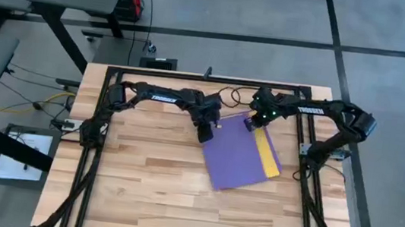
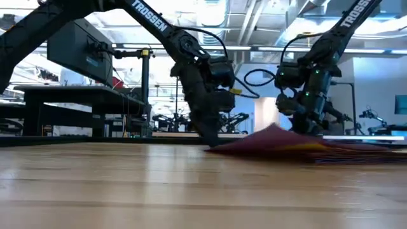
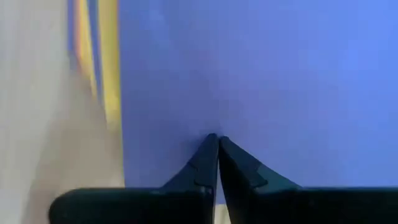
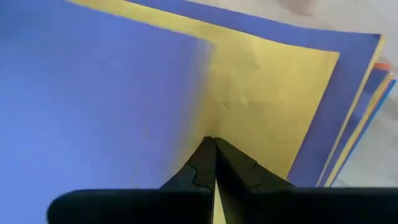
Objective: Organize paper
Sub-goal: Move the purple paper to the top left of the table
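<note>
The paper is a stack on the wooden table (image 1: 142, 175). A purple sheet (image 1: 237, 154) lies on top, and a yellow sheet (image 1: 268, 153) shows along its right side. In the right wrist view, blue and orange edges (image 4: 367, 106) peek out below. My left gripper (image 1: 205, 134) is shut, with its tips down on the purple sheet's far left corner. My right gripper (image 1: 252, 122) is shut at the stack's far edge. The low view shows the paper humped up (image 2: 275, 130) near the right gripper. My left gripper presses its shut fingertips (image 3: 217, 142) down on the purple sheet's top face (image 3: 217, 127) near the far left corner. The fingers slant down from the far left, and the sheet lies flat under them. My right gripper has its tips closed where the purple sheet's edge (image 4: 207, 127) runs over the yellow sheet (image 4: 261, 93). The fingers slant down from the far side. The purple edge rises toward the fingers, but the tips hide whether it sits between them.
The black arm frame (image 1: 206, 78) runs along the table's far edge, and its rails run down both sides. Bare wood lies to the left of the stack and toward the near edge (image 1: 137, 213). Desks and cables (image 1: 28, 101) stand on the floor beyond the table's left side.
</note>
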